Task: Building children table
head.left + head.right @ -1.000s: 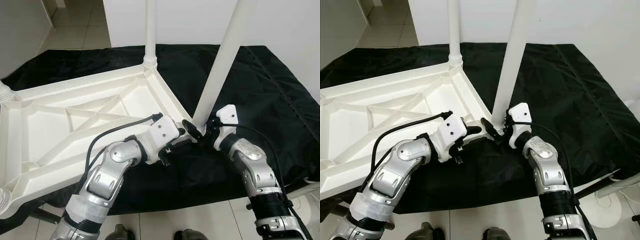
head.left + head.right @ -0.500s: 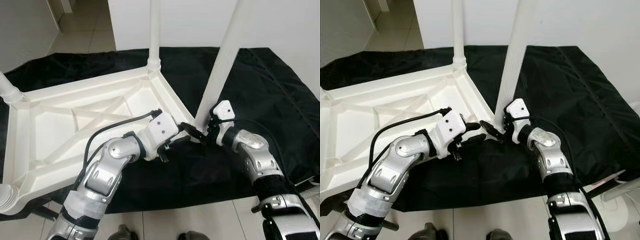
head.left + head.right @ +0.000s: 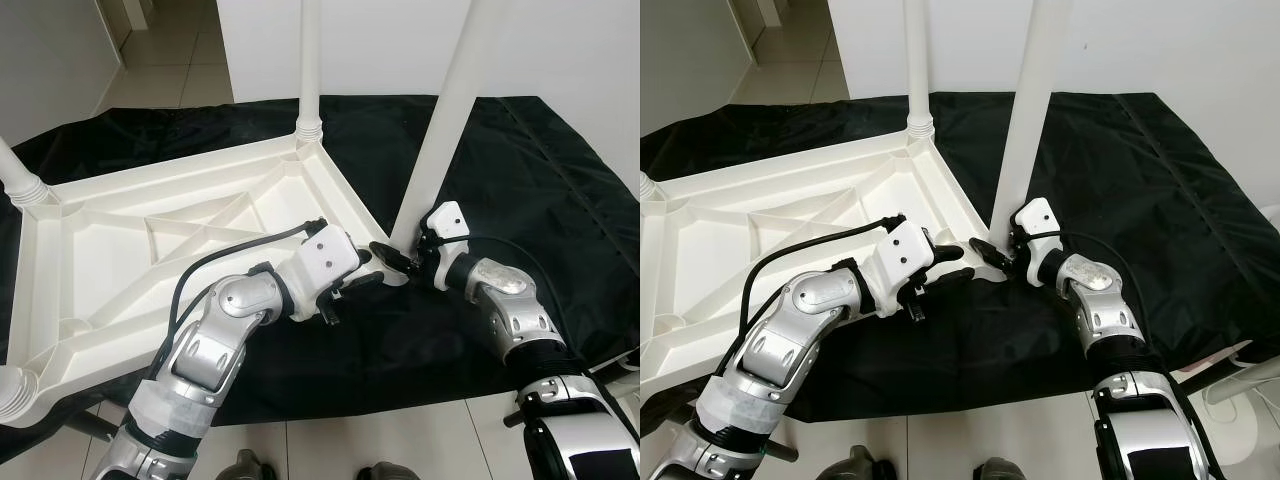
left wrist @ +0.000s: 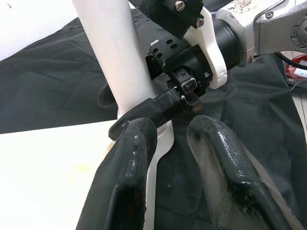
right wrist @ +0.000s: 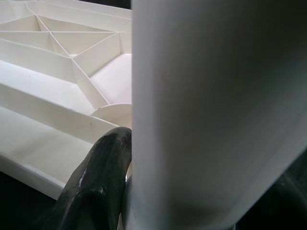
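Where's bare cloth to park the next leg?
Free: black cloth right of the gripped table leg, up to the wall. Crowded: the tabletop's near corner, where the right hand grips the leg and the left hand waits.

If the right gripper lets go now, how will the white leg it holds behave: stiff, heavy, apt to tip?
The table leg looks like stiff, hollow plastic, so probably light. It is tall and leans at the corner of the upturned tabletop, so it may tip. The right gripper clamps its smooth base, which could slip.

White plastic is set against black cloth.
The ribbed tabletop (image 3: 150, 250) and legs (image 3: 440, 120) are seen in plain white, the cloth (image 3: 520, 170) in black, the floor tiles (image 3: 170, 70) in pale beige.
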Robot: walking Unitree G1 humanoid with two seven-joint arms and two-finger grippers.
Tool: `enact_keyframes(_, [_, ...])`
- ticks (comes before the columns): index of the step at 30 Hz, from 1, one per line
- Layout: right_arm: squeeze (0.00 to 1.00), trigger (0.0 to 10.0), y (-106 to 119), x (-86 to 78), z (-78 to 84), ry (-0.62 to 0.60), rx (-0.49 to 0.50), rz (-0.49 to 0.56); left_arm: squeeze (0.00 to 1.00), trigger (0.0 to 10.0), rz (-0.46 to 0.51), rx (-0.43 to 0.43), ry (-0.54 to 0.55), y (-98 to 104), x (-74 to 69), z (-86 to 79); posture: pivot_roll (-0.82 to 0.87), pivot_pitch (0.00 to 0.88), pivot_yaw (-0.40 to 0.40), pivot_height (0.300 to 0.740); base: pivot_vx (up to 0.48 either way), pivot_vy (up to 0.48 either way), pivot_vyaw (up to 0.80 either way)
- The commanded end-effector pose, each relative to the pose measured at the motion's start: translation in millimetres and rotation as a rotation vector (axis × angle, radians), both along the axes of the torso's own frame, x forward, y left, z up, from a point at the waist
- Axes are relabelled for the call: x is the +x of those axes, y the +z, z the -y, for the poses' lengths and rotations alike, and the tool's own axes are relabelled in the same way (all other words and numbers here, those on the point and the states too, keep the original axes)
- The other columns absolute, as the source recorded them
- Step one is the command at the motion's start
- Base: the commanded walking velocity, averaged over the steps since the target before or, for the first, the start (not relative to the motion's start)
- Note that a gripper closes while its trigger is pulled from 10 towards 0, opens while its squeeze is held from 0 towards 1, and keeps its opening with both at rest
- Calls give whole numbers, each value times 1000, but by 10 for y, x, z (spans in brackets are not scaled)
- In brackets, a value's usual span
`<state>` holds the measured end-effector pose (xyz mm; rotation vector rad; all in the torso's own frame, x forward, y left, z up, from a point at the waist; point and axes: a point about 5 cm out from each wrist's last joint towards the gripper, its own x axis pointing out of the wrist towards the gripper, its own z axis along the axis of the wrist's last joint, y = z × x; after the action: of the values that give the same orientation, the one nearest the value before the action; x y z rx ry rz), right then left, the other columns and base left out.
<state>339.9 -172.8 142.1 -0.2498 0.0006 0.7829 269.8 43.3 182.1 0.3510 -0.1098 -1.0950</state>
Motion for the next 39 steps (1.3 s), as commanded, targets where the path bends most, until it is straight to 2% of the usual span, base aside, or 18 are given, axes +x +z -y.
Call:
enact_keyframes(1, [0, 10000, -108, -55, -5, 18, 10, -44, 0, 10000, -1, -4, 11, 2, 16, 4, -109, 33, 65, 740, 0, 0, 0])
enact_keyframes(3, [0, 10000, -150, -135, -1, -18, 59, -63, 0, 10000, -9, -5, 3, -17, -13, 25, -118, 46, 56, 740, 0, 0, 0])
enact_keyframes(10, [0, 10000, -181, -211, -1, -35, 83, -59, 0, 10000, -12, -9, -4, -20, -22, 45, -127, 45, 58, 740, 0, 0, 0])
enact_keyframes(26, [0, 10000, -198, -173, -15, -60, 74, -52, 0, 10000, -4, -12, -9, -12, 5, 70, -138, 27, 54, 740, 0, 0, 0])
enact_keyframes(28, [0, 10000, -199, -174, -12, -90, 72, -57, 0, 10000, -2, -11, -5, -11, 6, 66, -135, 33, 49, 740, 0, 0, 0])
enact_keyframes(29, [0, 10000, -205, -157, -18, -177, 71, -56, 0, 10000, -2, -12, 2, -8, 13, 56, -132, 34, 44, 740, 0, 0, 0])
enact_keyframes(30, [0, 10000, -205, -157, -18, -177, 71, -56, 0, 10000, -2, -12, 2, -8, 13, 56, -132, 34, 44, 740, 0, 0, 0])
enact_keyframes(31, [0, 10000, -221, -153, -48, -310, 85, -73, 0, 10000, -2, -13, 11, -5, 19, 44, -129, 40, 37, 740, 0, 0, 0])
enact_keyframes(33, [0, 10000, -221, -153, -48, -310, 85, -73, 0, 10000, -2, -13, 11, -5, 19, 44, -129, 40, 37, 740, 0, 0, 0])
enact_keyframes(34, [0, 10000, -223, -167, -86, -360, 97, -79, 0, 10000, -2, -14, 13, -3, 14, 39, -129, 45, 34, 740, 0, 0, 0])
enact_keyframes(36, [0, 10000, -223, -180, -111, -384, 106, -82, 0, 10000, -2, -14, 14, -2, 9, 37, -129, 45, 34, 740, 0, 0, 0])
enact_keyframes(39, [0, 10000, -245, -223, -247, -553, 166, -109, 0, 10000, -10, -14, 19, -25, 0, 35, -133, 49, 36, 740, 0, 0, 0])
